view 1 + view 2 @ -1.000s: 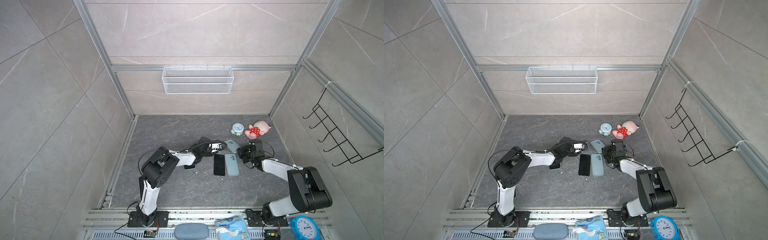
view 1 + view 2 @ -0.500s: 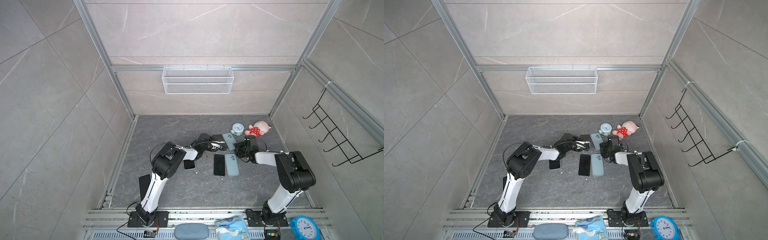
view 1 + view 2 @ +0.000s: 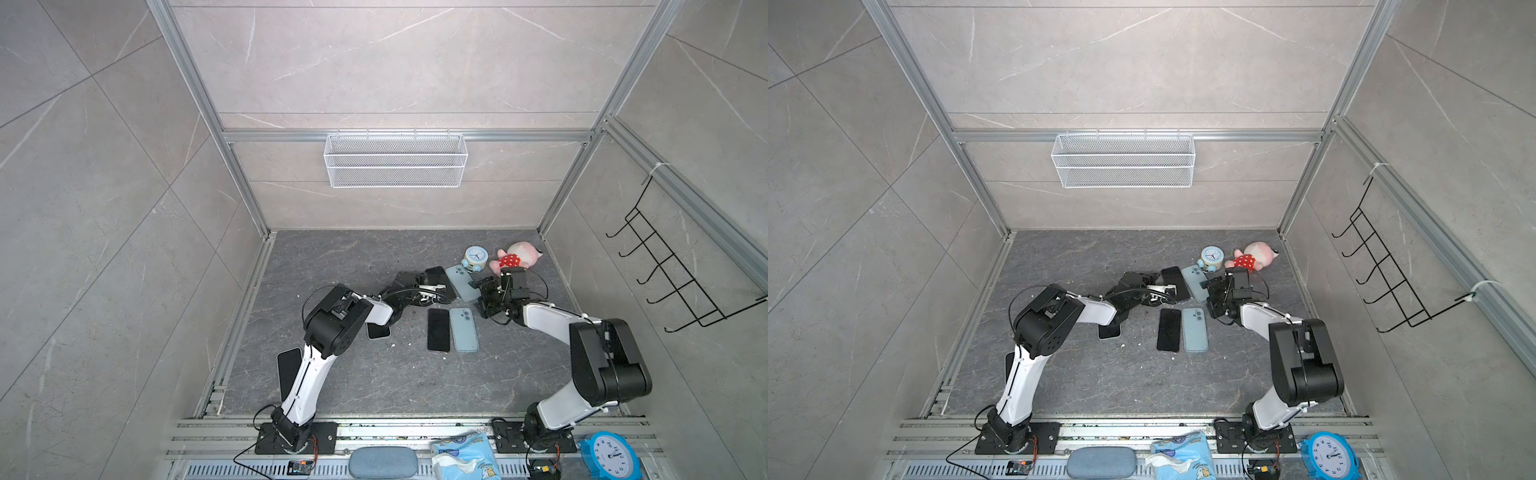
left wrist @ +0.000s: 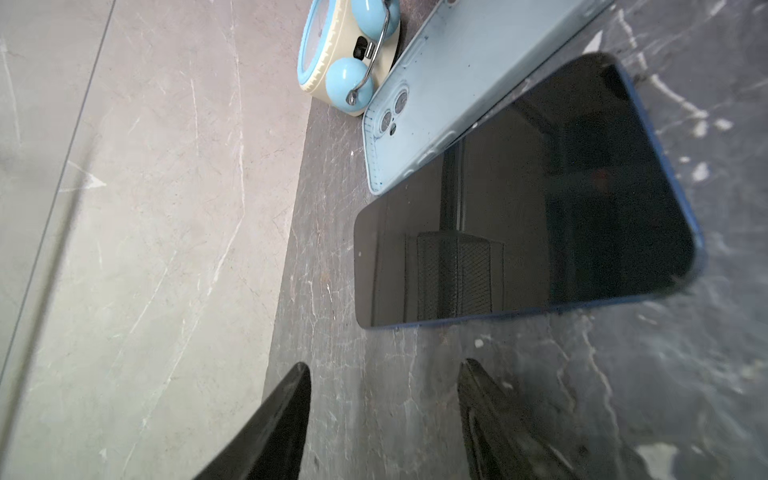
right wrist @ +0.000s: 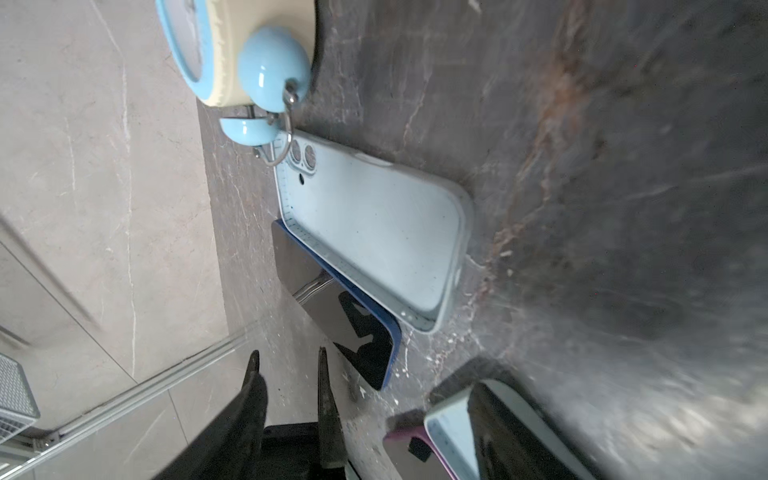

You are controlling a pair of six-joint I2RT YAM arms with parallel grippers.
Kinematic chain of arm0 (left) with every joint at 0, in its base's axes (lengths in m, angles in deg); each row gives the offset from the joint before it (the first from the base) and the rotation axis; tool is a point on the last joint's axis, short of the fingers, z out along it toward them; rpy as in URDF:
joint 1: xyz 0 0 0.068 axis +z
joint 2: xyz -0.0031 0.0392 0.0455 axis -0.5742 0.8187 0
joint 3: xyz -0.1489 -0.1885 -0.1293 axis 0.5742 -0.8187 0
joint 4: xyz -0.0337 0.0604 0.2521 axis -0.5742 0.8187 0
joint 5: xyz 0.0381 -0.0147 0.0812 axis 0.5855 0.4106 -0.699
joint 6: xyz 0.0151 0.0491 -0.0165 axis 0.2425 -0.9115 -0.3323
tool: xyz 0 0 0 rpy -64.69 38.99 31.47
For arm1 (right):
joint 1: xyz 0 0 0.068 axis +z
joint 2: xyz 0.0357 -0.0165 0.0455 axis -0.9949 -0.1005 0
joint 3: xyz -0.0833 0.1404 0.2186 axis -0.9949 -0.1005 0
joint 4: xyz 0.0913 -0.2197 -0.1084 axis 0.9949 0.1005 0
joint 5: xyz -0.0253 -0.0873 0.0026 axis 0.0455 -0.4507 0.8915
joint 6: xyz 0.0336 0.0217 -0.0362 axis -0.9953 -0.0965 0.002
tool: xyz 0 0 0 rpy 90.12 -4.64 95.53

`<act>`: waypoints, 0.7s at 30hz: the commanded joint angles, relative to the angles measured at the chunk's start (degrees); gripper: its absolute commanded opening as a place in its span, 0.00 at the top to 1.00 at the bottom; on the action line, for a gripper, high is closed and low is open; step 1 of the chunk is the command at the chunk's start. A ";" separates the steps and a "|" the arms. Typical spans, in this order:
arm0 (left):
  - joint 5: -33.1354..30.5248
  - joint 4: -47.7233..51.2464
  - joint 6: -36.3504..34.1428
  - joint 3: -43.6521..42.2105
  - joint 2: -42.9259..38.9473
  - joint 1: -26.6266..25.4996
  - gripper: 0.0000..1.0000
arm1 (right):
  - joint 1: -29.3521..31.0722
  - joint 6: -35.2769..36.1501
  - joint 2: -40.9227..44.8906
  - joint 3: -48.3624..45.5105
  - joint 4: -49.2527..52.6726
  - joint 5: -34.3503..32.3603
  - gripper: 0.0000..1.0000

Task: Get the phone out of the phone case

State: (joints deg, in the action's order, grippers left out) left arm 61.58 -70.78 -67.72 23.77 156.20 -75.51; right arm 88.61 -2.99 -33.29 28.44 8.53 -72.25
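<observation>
Black-glass phone [image 4: 528, 199] w/ blue rim lies flat at back of desk [image 3: 332, 257], already out of pale-blue case [image 4: 469, 75]: side by side, long edges touching, long axes parallel, roughly front-to-back. Left end effector [image 4: 384, 368] is nearer phone, facing its long side; right end effector [image 5: 288, 355] is on case's side; both released, nothing betw fingers. Alarm clock [image 3: 475, 258] sits right by case's camera end, plush toy [image 3: 515, 259] just beyond, 2nd phone [image 3: 438, 330] & 2nd case [image 3: 463, 330] nearer front, so prob no block to backing off.

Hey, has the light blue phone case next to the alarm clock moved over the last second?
Yes. The light blue case has slid toward the alarm clock. Its camera end now reaches the clock, where a gap showed a second ago.
</observation>
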 commanded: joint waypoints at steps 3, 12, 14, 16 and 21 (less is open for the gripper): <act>-5.42 -0.80 18.64 -1.62 -13.21 0.21 0.36 | -2.01 25.86 4.61 6.47 17.05 0.05 0.23; -19.26 46.58 63.75 13.93 -24.19 0.96 0.23 | 1.23 45.37 -10.62 24.21 28.32 -1.89 0.63; -18.12 50.12 70.16 12.08 -27.29 1.35 0.22 | 2.57 46.61 -13.08 26.30 29.61 -3.35 0.73; -17.50 54.25 74.44 11.28 -29.33 1.44 0.19 | 4.19 47.46 -15.68 28.35 30.85 -5.37 0.76; -17.72 63.12 82.39 7.44 -34.67 1.42 0.16 | 5.29 47.67 -20.26 30.49 31.72 -10.00 0.81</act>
State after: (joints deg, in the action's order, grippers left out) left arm 44.53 -17.76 5.24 33.30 124.46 -74.16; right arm 93.97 42.19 -51.72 57.40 36.90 -77.84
